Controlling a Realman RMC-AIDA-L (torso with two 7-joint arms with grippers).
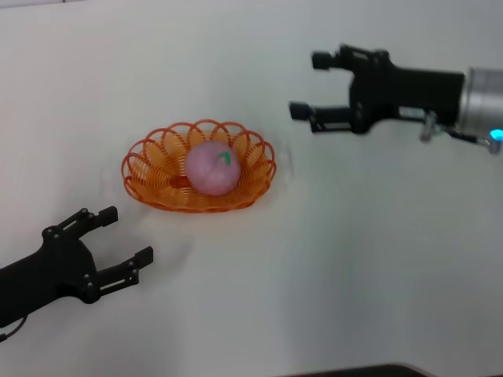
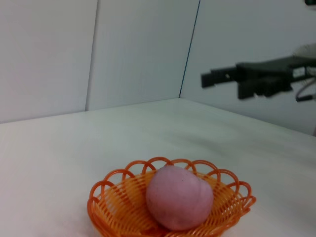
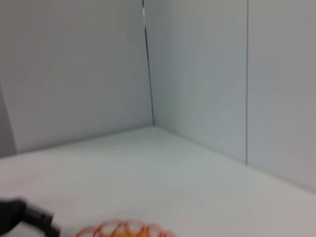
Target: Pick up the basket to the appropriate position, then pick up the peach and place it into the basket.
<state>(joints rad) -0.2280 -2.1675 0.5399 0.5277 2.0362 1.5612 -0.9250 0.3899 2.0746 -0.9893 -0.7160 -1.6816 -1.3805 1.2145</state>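
Observation:
The orange wire basket point(image 1: 157, 184) sits on the white table left of centre. The pale pink peach point(image 1: 211, 167) with a green leaf mark lies inside it. My left gripper point(image 1: 126, 236) is open and empty, below and left of the basket, apart from it. My right gripper point(image 1: 310, 85) is open and empty, raised to the upper right of the basket. In the left wrist view the peach point(image 2: 178, 197) fills the basket point(image 2: 106, 205), and the right gripper point(image 2: 217, 78) hangs beyond it. The right wrist view shows only the basket's rim point(image 3: 126, 229) at its edge.
The white table point(image 1: 361, 251) spreads around the basket. White wall panels point(image 2: 138, 49) close the far side and meet at a corner. A dark edge point(image 1: 377, 371) shows at the table's front.

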